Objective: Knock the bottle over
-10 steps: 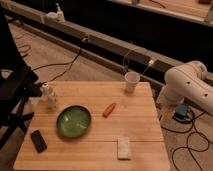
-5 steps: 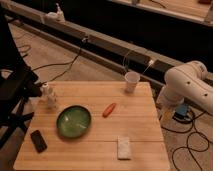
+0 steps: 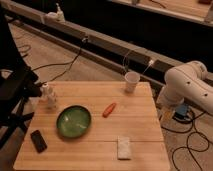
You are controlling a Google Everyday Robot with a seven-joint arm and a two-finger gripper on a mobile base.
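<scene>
Well, the robot's white arm [image 3: 190, 90] sits off the right side of the bench [image 3: 137, 127]. The claw [image 3: 167, 113] seems to hang at the low end of that arm, just past the bench's right edge. I cannot tell if it is apart or together.

The bottle [image 3: 48, 95] stands up straight far to the left of the claw, all the way across the bench, near the left edge. A green bowl [image 3: 74, 121] lies between the claw and the bottle, closer to the bottle. An orange carrot [image 3: 109, 109] lies left of the claw, near the middle. A white paper cup [image 3: 131, 81] stands at the back corner, not far from the claw. A black phone [image 3: 38, 140] and a white sponge [image 3: 124, 147] lie along the front.
</scene>
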